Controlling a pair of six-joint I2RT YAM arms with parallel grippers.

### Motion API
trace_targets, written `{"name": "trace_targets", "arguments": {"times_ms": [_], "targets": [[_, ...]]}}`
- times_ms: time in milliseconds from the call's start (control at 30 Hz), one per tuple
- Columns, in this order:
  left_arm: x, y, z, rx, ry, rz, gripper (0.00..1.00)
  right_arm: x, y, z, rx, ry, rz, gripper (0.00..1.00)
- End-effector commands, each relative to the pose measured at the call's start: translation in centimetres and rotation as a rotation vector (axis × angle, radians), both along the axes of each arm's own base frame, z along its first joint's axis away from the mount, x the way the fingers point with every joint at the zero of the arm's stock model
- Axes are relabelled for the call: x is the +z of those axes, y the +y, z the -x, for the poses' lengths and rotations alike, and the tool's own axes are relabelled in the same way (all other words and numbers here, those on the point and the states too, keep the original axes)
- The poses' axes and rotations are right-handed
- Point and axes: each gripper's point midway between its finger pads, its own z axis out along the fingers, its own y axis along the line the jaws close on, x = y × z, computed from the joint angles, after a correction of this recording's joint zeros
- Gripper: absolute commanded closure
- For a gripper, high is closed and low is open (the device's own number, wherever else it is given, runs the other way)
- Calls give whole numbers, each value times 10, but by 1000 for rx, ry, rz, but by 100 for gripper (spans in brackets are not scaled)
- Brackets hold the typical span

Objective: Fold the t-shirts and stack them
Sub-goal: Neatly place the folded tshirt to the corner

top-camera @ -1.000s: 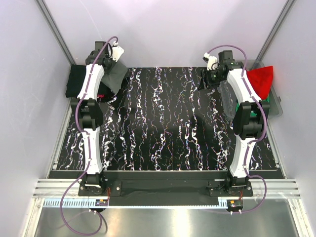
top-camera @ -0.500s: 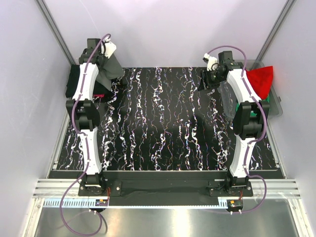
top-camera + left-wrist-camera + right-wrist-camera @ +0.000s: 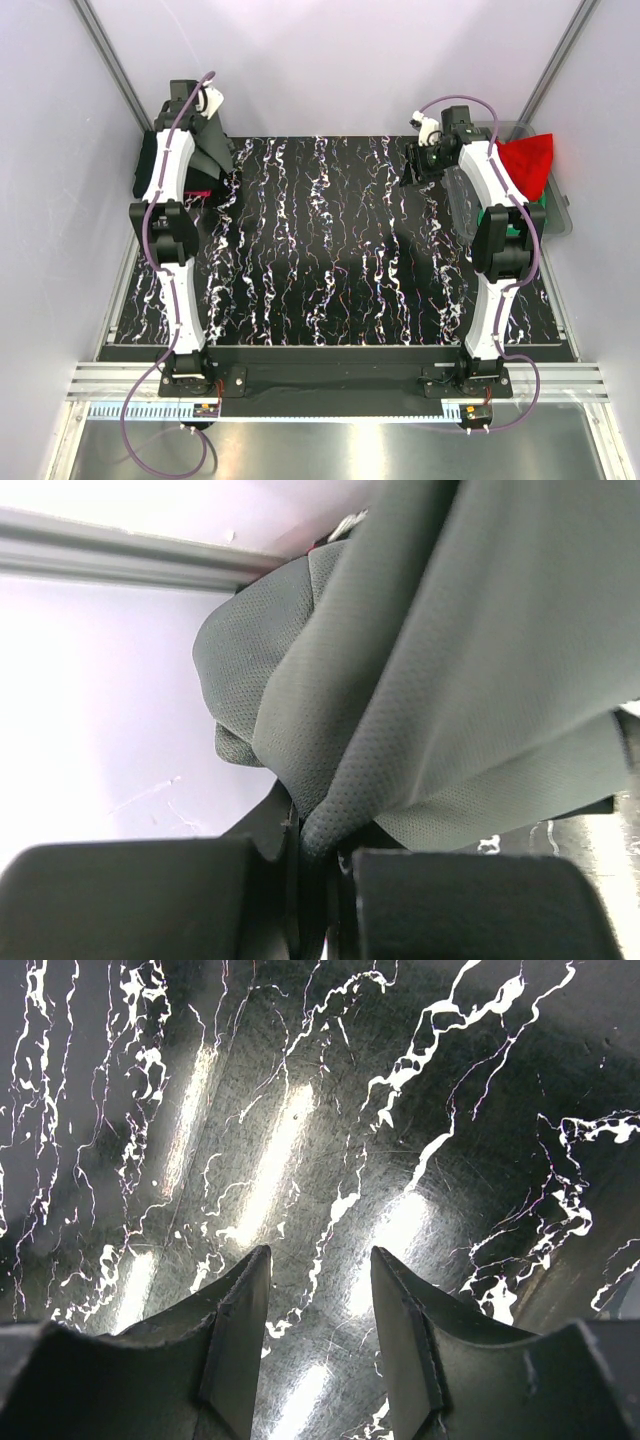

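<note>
L gripper [image 3: 320,855] pinches a thin fold of the dark grey t-shirt [image 3: 450,660], which hangs off the table at ~10 o'clock, by the black t-shirt [image 3: 148,170]. Risk: the bite is small, so cloth may slip out or land bunched and skew the stack. R gripper [image 3: 320,1300] spread, empty, ~1 o'clock. Table [image 3: 330,270]: black, marbled, glossy. Beyond: bin [image 3: 565,215] w/ red t-shirt [image 3: 530,165] at 2 o'clock; pale walls.
</note>
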Motion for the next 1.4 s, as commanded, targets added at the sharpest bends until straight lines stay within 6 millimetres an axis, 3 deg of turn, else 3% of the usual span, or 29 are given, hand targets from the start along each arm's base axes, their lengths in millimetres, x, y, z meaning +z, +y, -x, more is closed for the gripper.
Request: {"name": "trace_targets", "arguments": {"times_ms": [0,333,567,867,1133,1200,1267,1300,1367], "targets": [[7,35,-2,92,-47,-51,100,17,7,-3,11,-50,-24,48],[-37,66,-11,135,12,-118,100,12,11,3,30,-48,7,48],[-56,92,-5,189,41,-123,100,12,22,7,64,-60,38,49],[-62,119,-3,234,38,-156,100,13,44,11,124,-81,65,49],[-67,125,-12,245,9,-189,100,10,50,15,145,-78,78,49],[-68,125,-14,244,4,-188,85,10,52,16,150,-79,82,49],[-63,122,-16,254,-19,-189,60,10,51,16,152,-80,87,48],[-53,121,-16,274,-54,-166,40,10,52,16,154,-82,88,49],[-36,112,-17,284,-102,-135,31,9,52,16,154,-81,93,48]]}}
